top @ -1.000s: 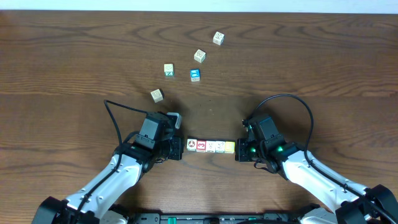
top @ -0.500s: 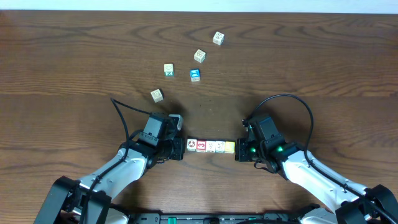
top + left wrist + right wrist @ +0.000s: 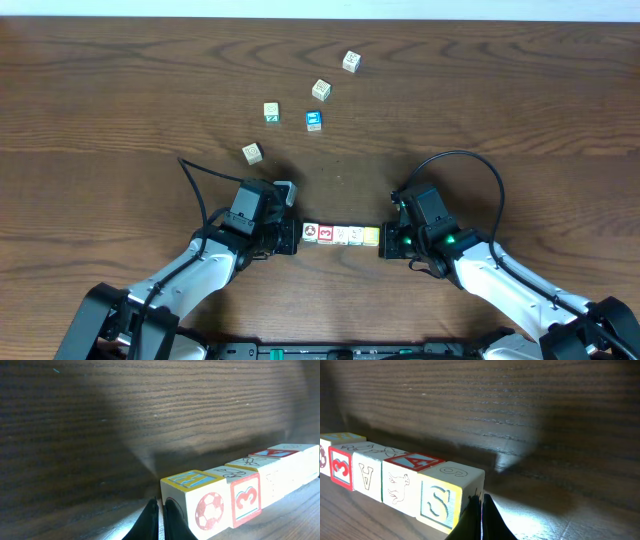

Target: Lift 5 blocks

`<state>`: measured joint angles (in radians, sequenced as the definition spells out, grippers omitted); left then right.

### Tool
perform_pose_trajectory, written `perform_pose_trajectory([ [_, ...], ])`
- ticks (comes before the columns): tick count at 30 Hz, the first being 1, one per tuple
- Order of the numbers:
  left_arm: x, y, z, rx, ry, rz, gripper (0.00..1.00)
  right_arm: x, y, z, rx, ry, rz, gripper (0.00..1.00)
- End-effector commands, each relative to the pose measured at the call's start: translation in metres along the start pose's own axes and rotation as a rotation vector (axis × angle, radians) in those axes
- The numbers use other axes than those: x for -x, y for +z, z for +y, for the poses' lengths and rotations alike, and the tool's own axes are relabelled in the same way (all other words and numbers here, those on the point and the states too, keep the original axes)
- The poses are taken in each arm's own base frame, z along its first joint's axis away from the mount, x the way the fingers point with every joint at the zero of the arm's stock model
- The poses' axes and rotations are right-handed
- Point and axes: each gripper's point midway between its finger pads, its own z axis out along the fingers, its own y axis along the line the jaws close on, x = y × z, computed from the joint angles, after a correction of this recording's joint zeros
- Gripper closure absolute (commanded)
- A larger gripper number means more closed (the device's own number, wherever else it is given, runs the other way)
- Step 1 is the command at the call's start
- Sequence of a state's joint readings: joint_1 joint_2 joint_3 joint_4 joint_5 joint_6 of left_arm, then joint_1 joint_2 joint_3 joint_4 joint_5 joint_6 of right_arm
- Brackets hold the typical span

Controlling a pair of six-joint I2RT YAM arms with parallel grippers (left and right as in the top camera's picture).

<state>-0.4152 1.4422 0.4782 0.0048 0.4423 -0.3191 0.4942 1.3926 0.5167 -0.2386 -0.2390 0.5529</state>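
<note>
The left claw point(image 3: 160, 519) and right claw point(image 3: 481, 516), both clenched (fingers together), touch opposite ends of the row of blocks point(image 3: 340, 235).

Left arm point(image 3: 192, 270), right arm point(image 3: 500, 277) low, facing inward; jaws apparently shut.

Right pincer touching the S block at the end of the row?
Touching. In the right wrist view, the tips of the shut right pincer sit against the S block at its end face, with no gap visible.
</note>
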Motion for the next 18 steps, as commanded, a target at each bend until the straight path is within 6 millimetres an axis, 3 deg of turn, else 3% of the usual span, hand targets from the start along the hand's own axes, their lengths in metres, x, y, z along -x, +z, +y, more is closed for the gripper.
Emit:
perform_pose_trajectory([
  [1, -0.0028, 0.0012, -0.0032, -0.020, -0.016, 0.013, 0.93, -0.0003, 0.0010, -0.0004, -0.010, 0.008, -0.004, 0.99],
  [18, -0.0027, 0.0012, -0.0033, -0.020, -0.016, 0.012, 0.93, 0.0019, 0.0011, 0.0017, -0.004, 0.011, -0.014, 0.99],
])
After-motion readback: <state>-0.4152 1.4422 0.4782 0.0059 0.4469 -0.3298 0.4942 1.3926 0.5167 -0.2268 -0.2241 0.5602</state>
